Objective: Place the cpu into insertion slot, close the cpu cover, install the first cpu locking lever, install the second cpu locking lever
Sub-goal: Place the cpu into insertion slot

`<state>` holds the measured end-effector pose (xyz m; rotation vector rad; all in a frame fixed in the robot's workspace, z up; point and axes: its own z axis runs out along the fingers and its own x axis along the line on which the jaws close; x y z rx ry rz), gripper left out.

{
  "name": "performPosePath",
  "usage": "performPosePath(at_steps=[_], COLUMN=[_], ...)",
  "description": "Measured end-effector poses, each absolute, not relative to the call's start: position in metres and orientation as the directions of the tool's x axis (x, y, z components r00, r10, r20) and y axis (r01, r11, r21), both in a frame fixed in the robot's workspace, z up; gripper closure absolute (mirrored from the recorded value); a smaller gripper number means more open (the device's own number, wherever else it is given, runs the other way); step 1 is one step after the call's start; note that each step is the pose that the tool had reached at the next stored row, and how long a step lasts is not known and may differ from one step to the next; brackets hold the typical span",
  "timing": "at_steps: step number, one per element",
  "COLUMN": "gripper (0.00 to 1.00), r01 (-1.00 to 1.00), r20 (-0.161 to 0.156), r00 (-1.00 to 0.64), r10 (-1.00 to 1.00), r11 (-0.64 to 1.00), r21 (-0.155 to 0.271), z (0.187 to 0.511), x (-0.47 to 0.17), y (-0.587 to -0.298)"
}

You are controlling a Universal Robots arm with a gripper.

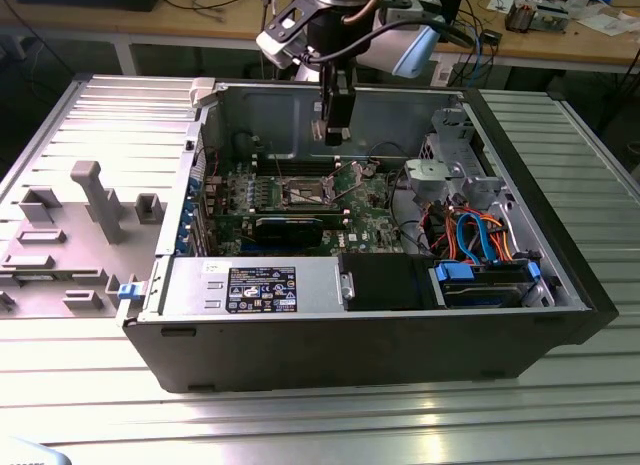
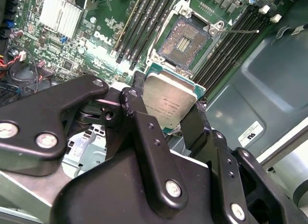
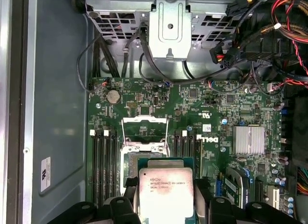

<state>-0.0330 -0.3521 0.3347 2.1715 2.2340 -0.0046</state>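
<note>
Upper centre in the exterior view, the gripper (image 1: pixel 333 135) is pinching the cpu (image 2: pixel 171 101) edgewise above the open insertion slot (image 2: pixel 185 41).

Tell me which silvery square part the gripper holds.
The smooth flat cpu, clamped in the gripper; the ribbed heatsink sits on the green board.

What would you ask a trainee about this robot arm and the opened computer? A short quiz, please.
1. True or false: the cpu already sits in the insertion slot.
2. The cpu cover is: A) shut over the slot, B) swung open, C) lying outside the case.
3. Fill in: the jaws are shut on the ____.

Key: 1 false, the cpu is held clear of the empty slot; 2 B; 3 cpu.
</note>
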Motion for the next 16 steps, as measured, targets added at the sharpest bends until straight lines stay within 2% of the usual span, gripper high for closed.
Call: performPosePath(at_steps=[2,16], gripper=[0.45,0.45], r01=[0.999,0.999], r20=[-0.022,-0.023], r00=[-0.028,-0.028], r10=[0.999,0.999], r11=[0.029,0.029], r21=[0.016,0.016], z=[0.3242,0.3200], x=[-0.0388,-0.0390], y=[-0.3521,-0.3521])
